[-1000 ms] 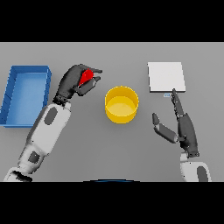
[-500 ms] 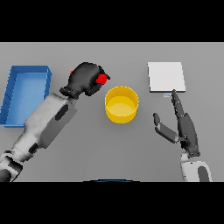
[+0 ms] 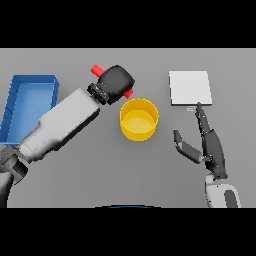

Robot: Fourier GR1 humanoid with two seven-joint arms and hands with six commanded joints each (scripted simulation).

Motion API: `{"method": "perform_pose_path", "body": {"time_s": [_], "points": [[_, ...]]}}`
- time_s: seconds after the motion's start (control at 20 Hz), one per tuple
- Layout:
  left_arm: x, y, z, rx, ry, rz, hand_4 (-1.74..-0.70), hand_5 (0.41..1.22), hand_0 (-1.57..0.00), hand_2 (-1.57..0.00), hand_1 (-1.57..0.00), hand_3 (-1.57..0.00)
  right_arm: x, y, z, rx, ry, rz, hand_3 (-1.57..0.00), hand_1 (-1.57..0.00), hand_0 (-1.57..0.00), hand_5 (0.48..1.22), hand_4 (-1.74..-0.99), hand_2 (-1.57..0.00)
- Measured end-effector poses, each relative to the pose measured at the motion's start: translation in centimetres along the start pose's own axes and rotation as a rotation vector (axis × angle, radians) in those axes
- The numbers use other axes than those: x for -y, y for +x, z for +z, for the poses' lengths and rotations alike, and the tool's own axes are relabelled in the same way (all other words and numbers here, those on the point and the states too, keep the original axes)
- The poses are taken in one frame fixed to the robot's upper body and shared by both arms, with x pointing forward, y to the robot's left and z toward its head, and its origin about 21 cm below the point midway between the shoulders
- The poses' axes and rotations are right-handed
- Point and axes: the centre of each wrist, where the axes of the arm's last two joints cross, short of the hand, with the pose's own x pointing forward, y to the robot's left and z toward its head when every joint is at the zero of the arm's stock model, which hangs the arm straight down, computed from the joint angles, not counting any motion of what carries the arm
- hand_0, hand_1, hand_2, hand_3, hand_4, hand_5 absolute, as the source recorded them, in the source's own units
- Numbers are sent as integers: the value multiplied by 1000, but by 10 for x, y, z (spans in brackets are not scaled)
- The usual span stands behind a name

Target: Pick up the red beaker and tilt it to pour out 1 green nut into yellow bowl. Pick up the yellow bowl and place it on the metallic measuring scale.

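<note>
My left hand [image 3: 116, 82] is shut on the red beaker [image 3: 97, 69], which lies tipped nearly on its side. One red end sticks out at the hand's upper left, the other pokes out at the lower right just over the far rim of the yellow bowl [image 3: 139, 120]. The bowl stands at the table's middle; no green nut shows in it. The metallic measuring scale [image 3: 189, 88] is a flat pale square at the back right. My right hand [image 3: 209, 145] is open to the bowl's right, fingers straight and pointing at the scale.
A blue tray [image 3: 29, 105] sits at the far left, partly covered by my left forearm [image 3: 62, 125], which crosses the table from the lower left.
My left hand has lifted the beaker and carried it right, from beside the blue tray to the bowl's far rim, tipping it over. The right hand has stayed still.
</note>
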Motion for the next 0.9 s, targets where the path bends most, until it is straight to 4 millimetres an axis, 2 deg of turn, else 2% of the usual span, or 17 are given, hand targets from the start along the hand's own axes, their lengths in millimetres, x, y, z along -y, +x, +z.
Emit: {"method": "perform_pose_path", "body": {"time_s": [0.2,0.25,0.35,0.45,0.65,0.75,0.9], "points": [[-10,12,-11,32,-82,-158,-1715,1219,-1571,-1571,-1571,-1571,-3,-1,0,0,-22,-11,1,1,1,649,-1193,1],[-9,13,-12,33,-108,-199,-1720,1219,-1571,-1571,-1571,-1571,-3,-1,0,-5,-19,1,1,1,1,647,-1195,1],[-18,13,-14,28,-125,-300,-1728,1220,-1571,-1571,-1571,-1571,-5,-1,-2,3,-9,4,1,1,1,649,-1191,1],[-17,16,-16,38,-154,-389,-1733,1220,-1571,-1571,-1571,-1571,-9,-3,-1,2,-9,17,1,1,1,643,-1183,1],[-20,23,-21,94,-164,-535,-1735,1221,-1571,-1571,-1571,-1571,0,3,-4,2,-36,9,1,1,1,624,-1169,1],[-18,32,-26,106,-166,-641,-1735,1221,-1571,-1571,-1571,-1571,-3,0,0,-8,-31,10,1,1,1,625,-1164,1],[-21,34,-29,123,-177,-755,-1734,1221,-1571,-1571,-1571,-1571,-1,-2,0,-9,-32,20,1,1,1,627,-1153,1]]}}
